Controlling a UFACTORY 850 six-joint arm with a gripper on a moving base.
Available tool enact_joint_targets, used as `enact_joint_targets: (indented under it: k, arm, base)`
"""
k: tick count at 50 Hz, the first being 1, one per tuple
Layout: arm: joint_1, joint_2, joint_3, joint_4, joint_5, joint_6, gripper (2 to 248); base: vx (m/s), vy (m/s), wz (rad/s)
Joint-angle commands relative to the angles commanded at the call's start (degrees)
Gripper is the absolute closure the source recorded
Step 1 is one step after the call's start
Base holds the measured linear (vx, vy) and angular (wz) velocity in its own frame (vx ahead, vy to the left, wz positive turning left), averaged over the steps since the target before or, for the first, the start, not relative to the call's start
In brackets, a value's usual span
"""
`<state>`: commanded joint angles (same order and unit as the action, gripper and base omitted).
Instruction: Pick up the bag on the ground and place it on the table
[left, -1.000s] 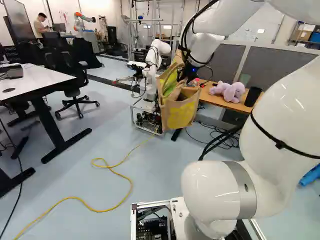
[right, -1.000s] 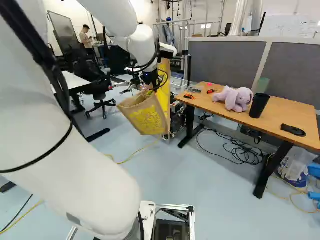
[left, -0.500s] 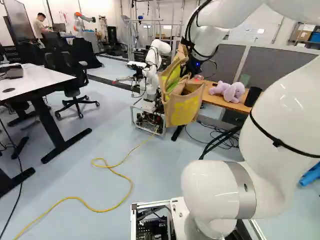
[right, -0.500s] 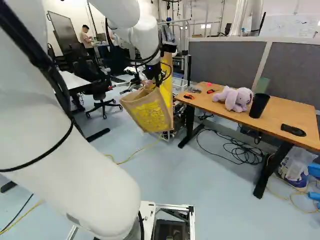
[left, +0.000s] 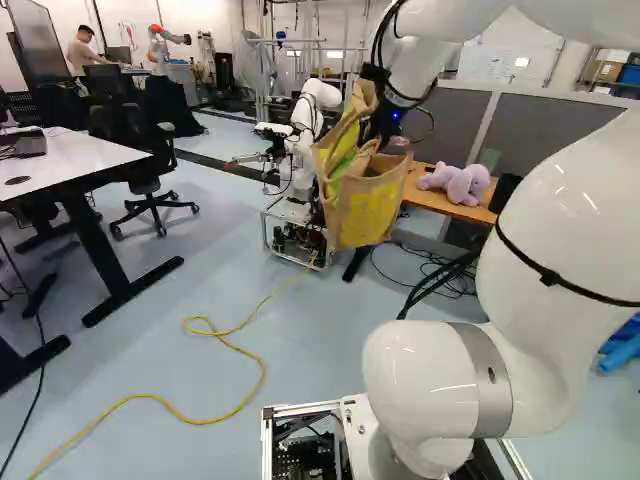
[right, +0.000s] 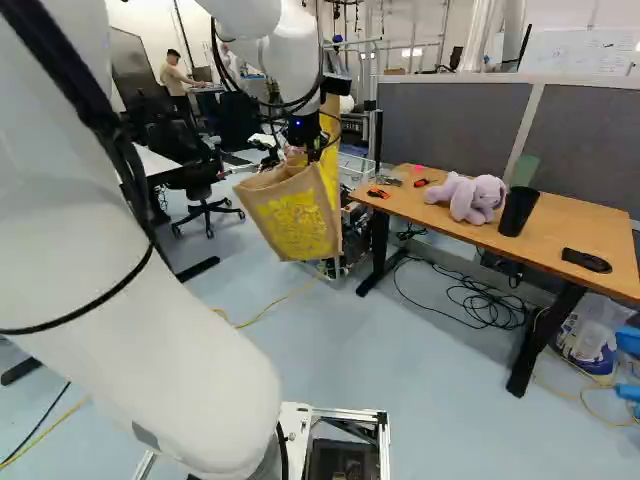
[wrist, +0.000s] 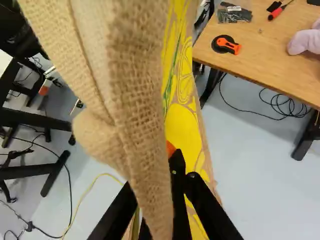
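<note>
Plainly, the tan burlap bag with yellow printing (right: 298, 222) was in the air under the black two-fingered pincer (right: 302, 152), which was clamped on its upper part. Below the pincer and the bag lay the smooth pale-blue floor (right: 420, 400). To one side of the pincer stood the brown wooden-topped table with black legs (right: 580, 228), bearing a lilac plush toy (right: 470, 197) and a black cylindrical cup (right: 517, 212), both farther from the pincer than the table's near end.

One jute bag (right: 298, 218), one plush toy (right: 468, 196), one black cup (right: 517, 212), one wooden table (right: 570, 225).
</note>
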<state>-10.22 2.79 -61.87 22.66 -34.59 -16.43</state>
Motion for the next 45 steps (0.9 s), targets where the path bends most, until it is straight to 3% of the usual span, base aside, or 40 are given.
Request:
enact_joint_targets:
  k: [45]
  arm:
    - [-0.28,-4.14,-11.00,0.01,-14.73,0.00,228]
  base:
    - [0.000,0.000,0.000]
